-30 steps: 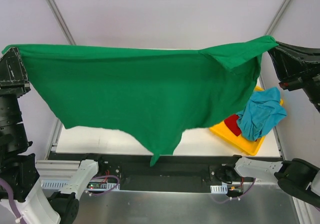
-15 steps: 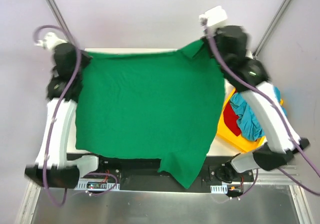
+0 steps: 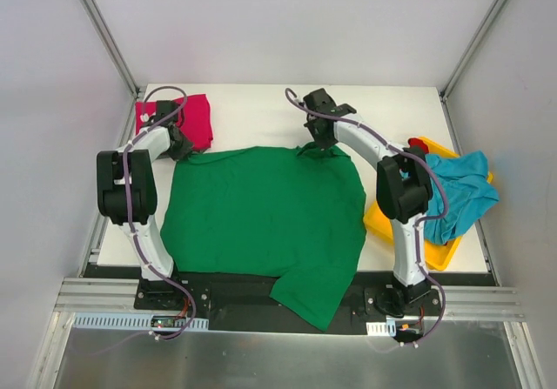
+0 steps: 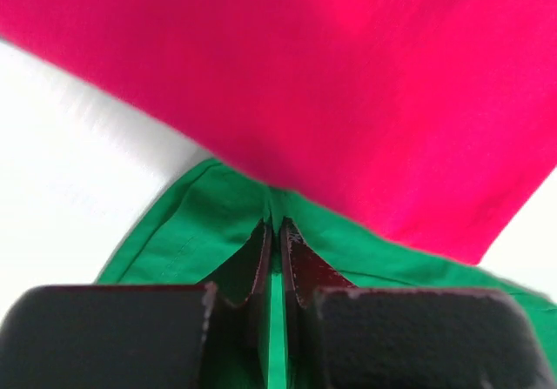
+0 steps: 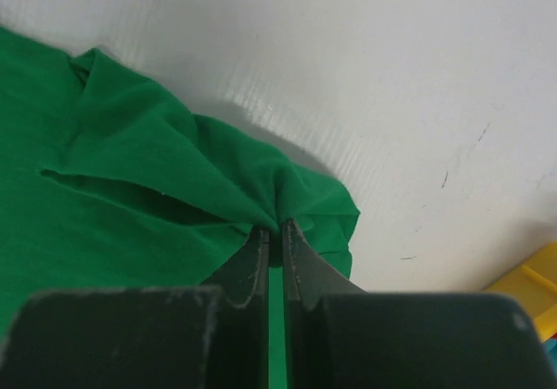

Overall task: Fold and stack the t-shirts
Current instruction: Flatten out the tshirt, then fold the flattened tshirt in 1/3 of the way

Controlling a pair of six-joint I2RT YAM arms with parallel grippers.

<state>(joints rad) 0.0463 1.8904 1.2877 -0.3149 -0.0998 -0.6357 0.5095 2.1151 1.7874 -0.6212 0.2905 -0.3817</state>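
The green t-shirt (image 3: 261, 215) lies spread flat on the white table (image 3: 252, 115), with one corner hanging over the near edge. My left gripper (image 3: 178, 150) is shut on its far left corner, next to the folded magenta t-shirt (image 3: 196, 115). My right gripper (image 3: 318, 141) is shut on the bunched far right corner. In the left wrist view the gripper (image 4: 277, 225) pinches green cloth (image 4: 191, 232) just below the magenta t-shirt (image 4: 348, 84). In the right wrist view the gripper (image 5: 275, 226) pinches a gathered green fold (image 5: 130, 171). A teal t-shirt (image 3: 461, 193) drapes over the bin.
A yellow plastic bin (image 3: 435, 254) stands at the table's right edge, its corner showing in the right wrist view (image 5: 535, 276). A bit of red cloth (image 3: 419, 148) shows at its far end. Metal frame posts (image 3: 104, 32) rise at the back corners.
The green t-shirt, held up and stretched between both grippers a second ago, has been swung away and laid flat on the table. Both arms are now low at its far corners.
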